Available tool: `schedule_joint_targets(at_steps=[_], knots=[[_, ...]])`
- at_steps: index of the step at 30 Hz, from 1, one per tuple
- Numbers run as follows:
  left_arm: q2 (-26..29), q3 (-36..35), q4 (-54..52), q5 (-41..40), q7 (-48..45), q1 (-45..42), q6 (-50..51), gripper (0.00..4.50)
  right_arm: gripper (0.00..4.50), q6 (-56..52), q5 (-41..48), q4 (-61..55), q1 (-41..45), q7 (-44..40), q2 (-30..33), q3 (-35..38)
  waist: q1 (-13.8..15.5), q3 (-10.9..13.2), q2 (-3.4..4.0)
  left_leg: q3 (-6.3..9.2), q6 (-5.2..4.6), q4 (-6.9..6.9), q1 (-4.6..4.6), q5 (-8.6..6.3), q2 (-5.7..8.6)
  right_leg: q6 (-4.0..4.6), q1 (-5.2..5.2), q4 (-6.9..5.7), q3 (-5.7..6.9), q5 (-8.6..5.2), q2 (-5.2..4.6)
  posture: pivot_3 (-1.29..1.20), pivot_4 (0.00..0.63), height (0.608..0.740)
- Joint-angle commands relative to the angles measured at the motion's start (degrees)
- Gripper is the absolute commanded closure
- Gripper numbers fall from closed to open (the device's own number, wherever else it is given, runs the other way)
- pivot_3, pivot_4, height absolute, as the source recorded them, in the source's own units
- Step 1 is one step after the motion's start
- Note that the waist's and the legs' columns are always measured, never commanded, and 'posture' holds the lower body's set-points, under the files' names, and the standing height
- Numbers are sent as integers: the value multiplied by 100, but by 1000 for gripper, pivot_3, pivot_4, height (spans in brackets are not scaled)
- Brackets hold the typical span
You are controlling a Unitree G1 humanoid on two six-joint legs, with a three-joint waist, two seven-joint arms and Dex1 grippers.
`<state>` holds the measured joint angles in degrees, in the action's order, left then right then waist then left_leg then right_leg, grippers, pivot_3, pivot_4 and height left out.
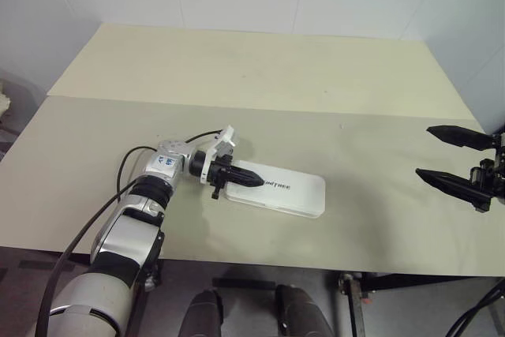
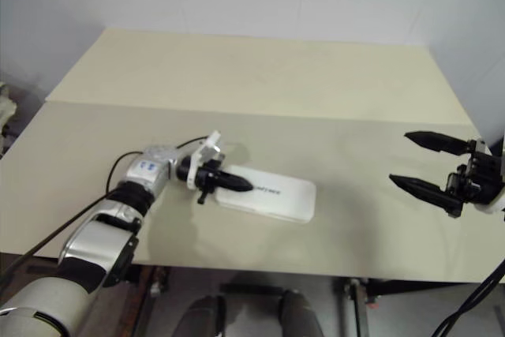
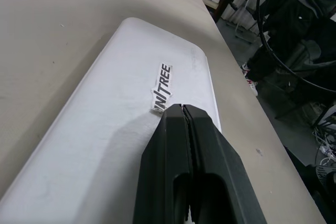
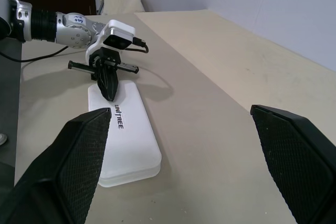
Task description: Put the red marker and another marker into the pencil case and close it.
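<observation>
The white pencil case (image 1: 288, 193) lies flat and closed near the table's front edge, dark lettering on its lid (image 3: 161, 85). My left gripper (image 1: 256, 181) is shut with nothing between its fingers. It points to the right over the case's left end, its tips down at the lid (image 4: 112, 97); I cannot tell whether they touch. My right gripper (image 1: 424, 151) hangs open and empty over the table's right side, well apart from the case (image 4: 131, 140). The red marker and the other marker are out of view.
The beige table (image 1: 237, 76) is two boards joined by a seam, with a white wall behind. A black cable (image 1: 130, 155) loops beside my left wrist. Past the table's front edge stand dark equipment and cables (image 3: 294, 40).
</observation>
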<state>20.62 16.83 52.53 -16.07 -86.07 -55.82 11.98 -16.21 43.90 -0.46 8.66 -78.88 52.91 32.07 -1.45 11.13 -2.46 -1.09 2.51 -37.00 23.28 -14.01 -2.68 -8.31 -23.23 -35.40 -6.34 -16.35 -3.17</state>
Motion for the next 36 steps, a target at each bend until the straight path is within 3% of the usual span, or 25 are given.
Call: schedule_joint_targets(at_steps=[1, 8, 17, 20, 30, 33, 36], knots=[[-38, 368, -49, 204, -643, 72, 157, 4484, 0, 95, 46, -191, 31, 94, -60, 87, -1, -1, 1, 1, 0, -2, -1, 0, 0, 4, 3, 0, 0, -2, 0, 0, 150, 740], [-26, 525, 35, 329, -589, -196, 347, 4484, 0, 158, -9, -212, 73, 184, -161, -7, -1, -2, 4, 6, 0, -7, -8, 0, 1, 15, 16, 1, 1, -8, 0, 0, 150, 740], [-184, -624, -177, 21, 149, -376, 163, 4484, 0, 248, -82, -80, 243, 255, -246, -184, -15, 0, 4, 11, -4, -18, -4, 2, 4, 27, 25, 13, 2, -14, -1, 0, 150, 740], [-190, -1239, -605, -409, 287, -303, 455, 4484, 0, 258, -96, 16, 399, 220, -274, -310, -31, 3, 8, 12, -4, -9, -5, 2, 4, 16, 23, 12, 4, -8, -1, 0, 150, 740], [358, -2275, -3309, -1211, 946, 1038, 998, 4484, 0, 180, -110, 288, 1090, 92, -210, -653, -83, 13, 24, 15, 3, 3, 0, -3, -3, -12, -12, -28, 7, -6, 2, 0, 150, 740], [555, -2447, -3919, -1275, 1166, 1508, 964, 3937, 0, 201, -176, 466, 1260, -25, -163, -778, -82, 12, 25, 10, 3, -3, -2, -3, -3, -13, -9, -28, 3, -5, 1, 0, 150, 740], [802, -2602, -4244, -1270, 1491, 1943, 1112, 2975, 0, 233, -271, 673, 1442, -102, -157, -911, -85, 13, 26, 8, 3, -4, -5, -3, -3, -12, -6, -25, 2, -5, 0, 0, 150, 740]])
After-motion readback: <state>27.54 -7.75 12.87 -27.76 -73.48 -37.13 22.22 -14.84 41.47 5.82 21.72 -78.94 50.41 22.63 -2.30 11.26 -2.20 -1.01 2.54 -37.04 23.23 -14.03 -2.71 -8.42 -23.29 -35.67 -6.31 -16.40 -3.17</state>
